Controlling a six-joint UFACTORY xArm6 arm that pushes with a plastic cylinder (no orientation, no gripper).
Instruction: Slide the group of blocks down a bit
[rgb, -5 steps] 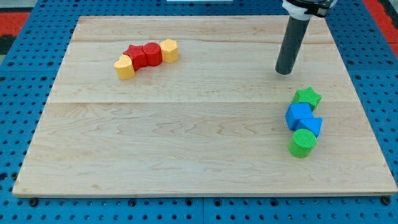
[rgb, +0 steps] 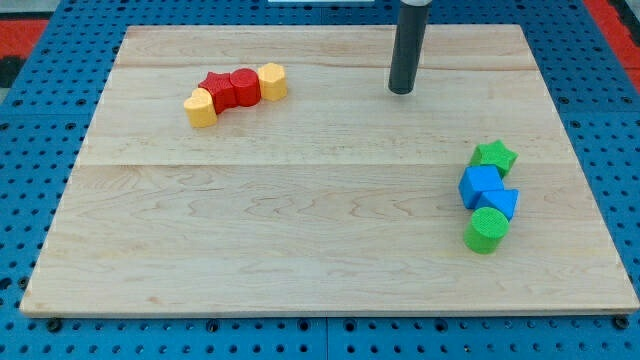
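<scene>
Single camera view over the wooden board (rgb: 320, 230), which sits on a blue pegboard table (rgb: 40, 330).

My tip (rgb: 401, 92) rests on the upper part of the board, right of centre. The rod runs up out of the view's top, so its upper end and the arm are cut off. There is no gripper on this rig, so nothing is grasped; the tip touches no block.

Group at the view's upper left, a touching row slanting up to the right: yellow block (rgb: 201, 109) at the lower left end, red block (rgb: 219, 90), red cylinder (rgb: 245, 86), yellow block (rgb: 272, 81) at the upper right end. Exact shapes of the two yellow pieces and the left red one are hard to make out. This row lies well left of the tip.

Group at the view's right: green star (rgb: 494, 157) on top, blue cube (rgb: 481, 186), a second blue block (rgb: 502, 203) partly hidden behind its neighbours, green cylinder (rgb: 487, 230) lowest. All four touch in a column, well below and right of the tip.
</scene>
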